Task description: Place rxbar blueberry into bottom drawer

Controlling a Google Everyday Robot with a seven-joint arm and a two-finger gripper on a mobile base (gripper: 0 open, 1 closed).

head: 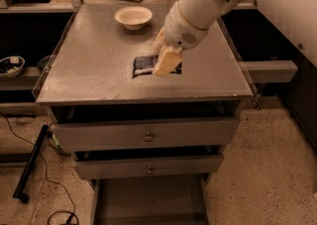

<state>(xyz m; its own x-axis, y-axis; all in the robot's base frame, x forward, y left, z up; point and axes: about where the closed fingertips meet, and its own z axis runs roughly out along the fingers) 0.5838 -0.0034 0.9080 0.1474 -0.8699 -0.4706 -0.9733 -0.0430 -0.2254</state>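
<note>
The gripper (166, 64) sits at the right part of the bar (144, 63); it has closed on the bar. The bar is held above the cabinet top (94, 78), a bowl (133, 17) stands further back, and the bottom drawer (148, 200) is pulled out below.

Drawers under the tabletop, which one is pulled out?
The bottom drawer: its tray floor shows; both knobbed drawers above show only fronts. The gripper holds the rxbar blueberry over the cabinet top.

No lettering legible; tool (166, 64) holding rxbar blueberry (143, 63).
</note>
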